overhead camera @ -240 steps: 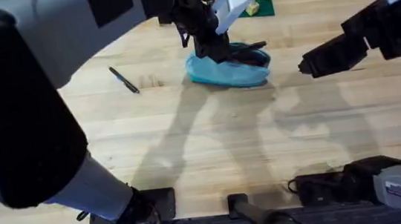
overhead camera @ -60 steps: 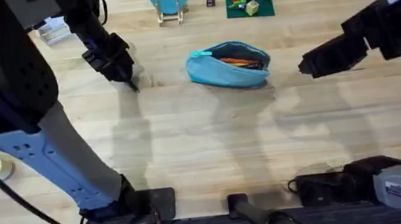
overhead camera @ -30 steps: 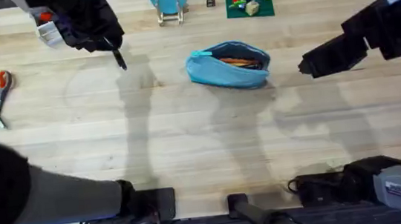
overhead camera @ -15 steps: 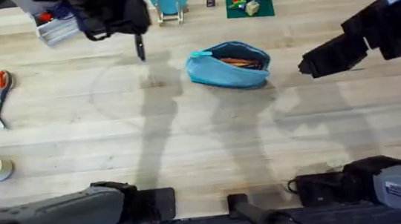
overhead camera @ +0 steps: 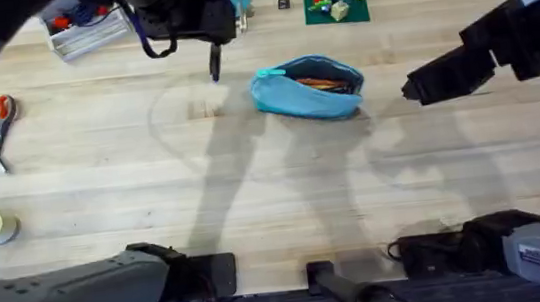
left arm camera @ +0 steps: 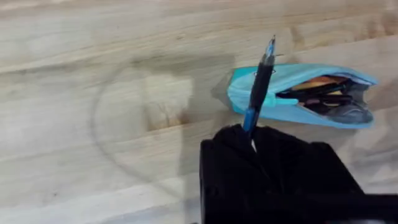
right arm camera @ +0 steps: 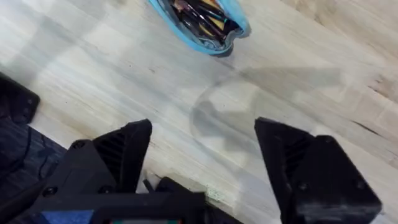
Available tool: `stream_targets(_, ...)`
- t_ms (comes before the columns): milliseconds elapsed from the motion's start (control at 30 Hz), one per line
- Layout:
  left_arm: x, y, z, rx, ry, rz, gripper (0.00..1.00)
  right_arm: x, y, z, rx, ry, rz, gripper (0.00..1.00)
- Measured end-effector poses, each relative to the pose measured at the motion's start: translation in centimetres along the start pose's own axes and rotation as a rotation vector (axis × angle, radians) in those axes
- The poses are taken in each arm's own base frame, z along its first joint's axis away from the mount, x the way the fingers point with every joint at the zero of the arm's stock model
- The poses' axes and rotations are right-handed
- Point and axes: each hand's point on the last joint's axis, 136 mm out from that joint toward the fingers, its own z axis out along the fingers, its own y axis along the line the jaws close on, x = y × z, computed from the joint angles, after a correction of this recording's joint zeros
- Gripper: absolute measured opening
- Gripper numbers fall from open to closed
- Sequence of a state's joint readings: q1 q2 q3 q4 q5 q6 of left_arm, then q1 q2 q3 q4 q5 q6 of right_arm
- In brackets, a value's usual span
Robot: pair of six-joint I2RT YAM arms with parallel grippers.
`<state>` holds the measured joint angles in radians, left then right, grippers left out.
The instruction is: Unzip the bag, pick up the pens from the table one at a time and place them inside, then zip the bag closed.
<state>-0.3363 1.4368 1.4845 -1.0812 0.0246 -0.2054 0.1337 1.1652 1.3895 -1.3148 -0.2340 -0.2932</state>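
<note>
Left gripper point(left arm camera: 252, 134) fingertips hidden around pen point(left arm camera: 260, 84)

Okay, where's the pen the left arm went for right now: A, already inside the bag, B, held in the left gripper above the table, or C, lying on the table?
B: the pen sticks out of the left gripper, hanging over the table just beside the open bag.

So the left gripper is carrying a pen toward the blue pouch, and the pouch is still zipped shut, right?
Not quite. The pouch is unzipped: the left wrist view shows its top gaping with pens inside. The left gripper does hold a pen near it.
</note>
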Motion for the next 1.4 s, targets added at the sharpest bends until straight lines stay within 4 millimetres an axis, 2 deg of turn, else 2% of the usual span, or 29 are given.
stream_targets(400, -0.8, -3.9, -0.3, 0.169, -0.050, 0.270, 0.044, 0.0, 0.0, 0.0, 0.000, 0.000, 0.000, 0.998)
stream_targets(633, -0.3, -6.5, -0.9, 0.322, -0.085, 0.526, 0.044, 0.0, 0.0, 0.0, 0.000, 0.000, 0.000, 0.998)
stream_targets(1167, -0.2, -7.4, -1.3, 0.361, -0.168, 0.914, 0.043, 0.0, 0.0, 0.0, 0.000, 0.000, 0.000, 0.997)
stream_targets(1400, -0.3, -8.5, -1.7, 0.412, -0.231, 1.068, 0.043, 0.0, 0.0, 0.0, 0.000, 0.000, 0.000, 0.997)
